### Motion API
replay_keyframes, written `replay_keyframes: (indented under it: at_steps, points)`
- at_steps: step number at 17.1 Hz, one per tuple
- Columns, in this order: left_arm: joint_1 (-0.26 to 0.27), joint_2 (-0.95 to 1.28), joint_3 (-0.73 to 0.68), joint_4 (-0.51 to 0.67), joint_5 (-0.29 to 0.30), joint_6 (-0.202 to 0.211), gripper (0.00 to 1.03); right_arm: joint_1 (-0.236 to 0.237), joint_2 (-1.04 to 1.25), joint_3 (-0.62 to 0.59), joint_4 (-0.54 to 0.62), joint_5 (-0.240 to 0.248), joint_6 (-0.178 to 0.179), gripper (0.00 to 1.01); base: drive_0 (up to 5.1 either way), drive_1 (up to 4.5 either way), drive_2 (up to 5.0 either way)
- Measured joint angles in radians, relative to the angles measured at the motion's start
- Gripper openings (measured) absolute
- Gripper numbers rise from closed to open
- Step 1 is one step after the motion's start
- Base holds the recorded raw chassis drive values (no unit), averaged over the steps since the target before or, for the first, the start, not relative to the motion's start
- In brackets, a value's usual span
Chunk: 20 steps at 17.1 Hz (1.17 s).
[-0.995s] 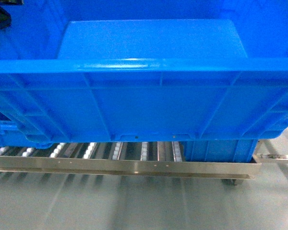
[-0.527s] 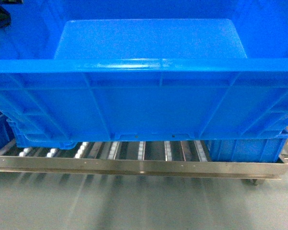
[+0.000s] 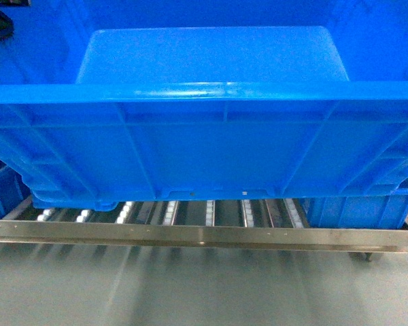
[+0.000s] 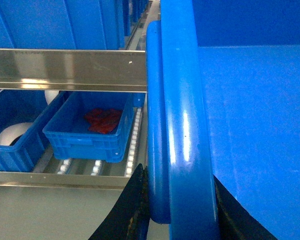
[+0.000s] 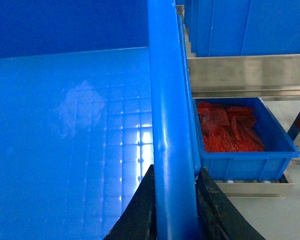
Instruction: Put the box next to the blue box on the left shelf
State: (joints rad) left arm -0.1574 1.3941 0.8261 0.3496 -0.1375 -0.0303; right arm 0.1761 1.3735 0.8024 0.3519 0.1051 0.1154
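While both black claws, the left gripper [image 4: 182,210] and right gripper [image 5: 175,210], clamp the rims of the large bright blue ribbed plastic crate [image 3: 204,149] above the grey roller-rail shelf [image 3: 211,212], lowering it off-line risks striking the smaller blue trays [image 4: 87,132] beside it.
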Motion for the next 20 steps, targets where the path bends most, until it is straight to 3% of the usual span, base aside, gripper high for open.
replay_keyframes:
  at_steps: [20]
  points:
    - [0.0,0.0,0.0,0.002,0.0,0.0,0.22,0.0,0.0,0.0,0.0,0.002,0.0,0.14,0.0,0.0,0.0]
